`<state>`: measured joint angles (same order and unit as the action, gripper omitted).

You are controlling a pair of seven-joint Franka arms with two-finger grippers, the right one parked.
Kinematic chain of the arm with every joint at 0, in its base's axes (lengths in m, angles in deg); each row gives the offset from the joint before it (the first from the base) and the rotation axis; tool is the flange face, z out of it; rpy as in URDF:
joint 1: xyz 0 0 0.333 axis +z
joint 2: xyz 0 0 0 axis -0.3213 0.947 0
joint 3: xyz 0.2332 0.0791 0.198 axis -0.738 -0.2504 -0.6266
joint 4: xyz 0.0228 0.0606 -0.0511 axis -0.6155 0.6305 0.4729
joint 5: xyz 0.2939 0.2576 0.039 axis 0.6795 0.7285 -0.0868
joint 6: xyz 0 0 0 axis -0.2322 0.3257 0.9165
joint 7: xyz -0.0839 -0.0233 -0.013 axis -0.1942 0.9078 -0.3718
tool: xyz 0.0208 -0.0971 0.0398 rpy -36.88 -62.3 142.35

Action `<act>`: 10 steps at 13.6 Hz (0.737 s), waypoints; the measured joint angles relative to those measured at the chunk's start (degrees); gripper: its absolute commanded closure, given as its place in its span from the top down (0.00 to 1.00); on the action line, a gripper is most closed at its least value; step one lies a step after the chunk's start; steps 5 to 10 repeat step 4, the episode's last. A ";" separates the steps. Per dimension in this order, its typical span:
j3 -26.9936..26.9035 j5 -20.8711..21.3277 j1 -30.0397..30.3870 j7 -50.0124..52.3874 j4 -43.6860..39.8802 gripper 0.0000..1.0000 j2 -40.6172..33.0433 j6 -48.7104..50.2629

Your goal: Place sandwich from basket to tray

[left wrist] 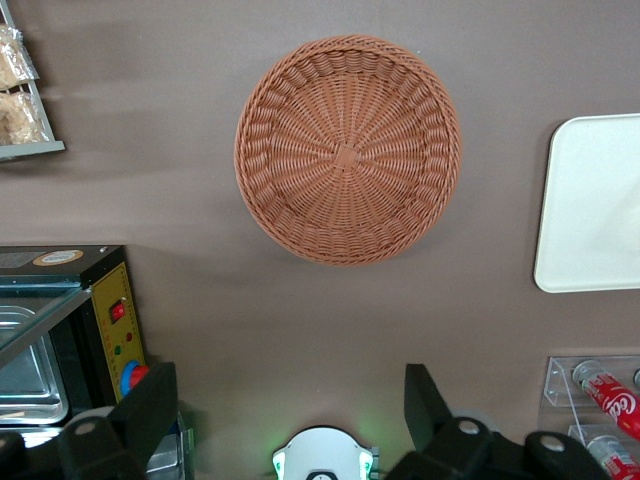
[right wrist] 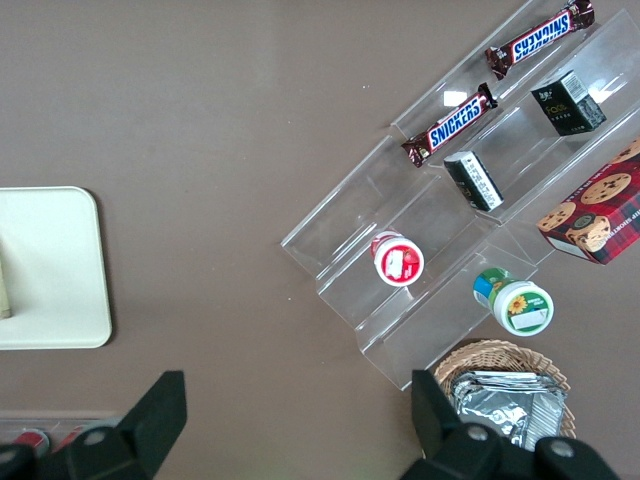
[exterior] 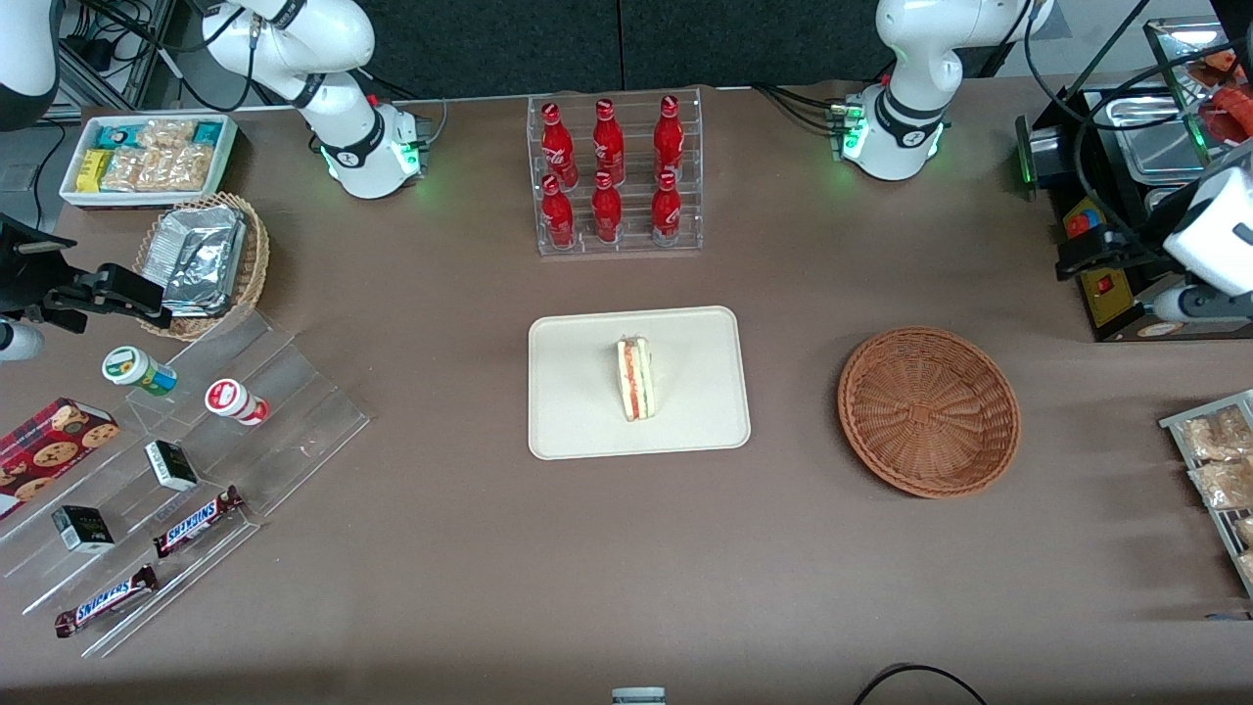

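Observation:
The sandwich, a pale bread wedge with a red-orange filling stripe, stands on the cream tray at the table's middle. The reddish-brown wicker basket sits beside the tray, toward the working arm's end, with nothing in it. The left wrist view shows the same basket from above and one end of the tray. My left gripper is open and holds nothing. It hangs high above the table by the black appliance, farther from the front camera than the basket, and shows in the front view as well.
A clear rack of red bottles stands farther back than the tray. A black appliance and a rack of snack packets are at the working arm's end. Clear steps with snacks, a foil-packet basket and a white bin are at the parked arm's end.

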<state>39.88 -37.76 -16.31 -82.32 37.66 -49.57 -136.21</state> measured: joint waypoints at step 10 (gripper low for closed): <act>-0.15 -0.07 -0.17 -0.14 0.46 1.00 -0.05 -0.06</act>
